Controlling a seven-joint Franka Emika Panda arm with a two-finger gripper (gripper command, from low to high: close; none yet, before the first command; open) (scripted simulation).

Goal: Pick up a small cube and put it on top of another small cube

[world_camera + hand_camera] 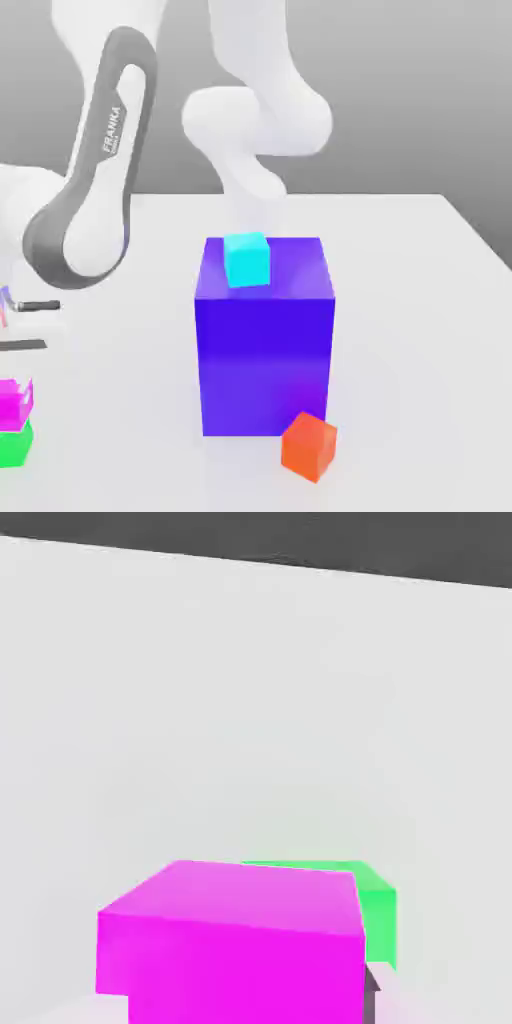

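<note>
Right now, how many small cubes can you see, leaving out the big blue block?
4: pink cube stacked on green cube at the exterior view's left edge, cyan cube atop the blue block, orange cube beside its base.

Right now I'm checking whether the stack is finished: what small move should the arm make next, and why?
Probably lift straight up and away. The magenta cube already sits on the green cube, slightly offset, so any sideways drift could knock it off.

The white counter (420,300) carries a big blue-violet block (266,365) near its middle, an orange-red cube (309,447) just beside that block's front corner, and a small green cube (14,446) at the exterior view's left edge.
</note>
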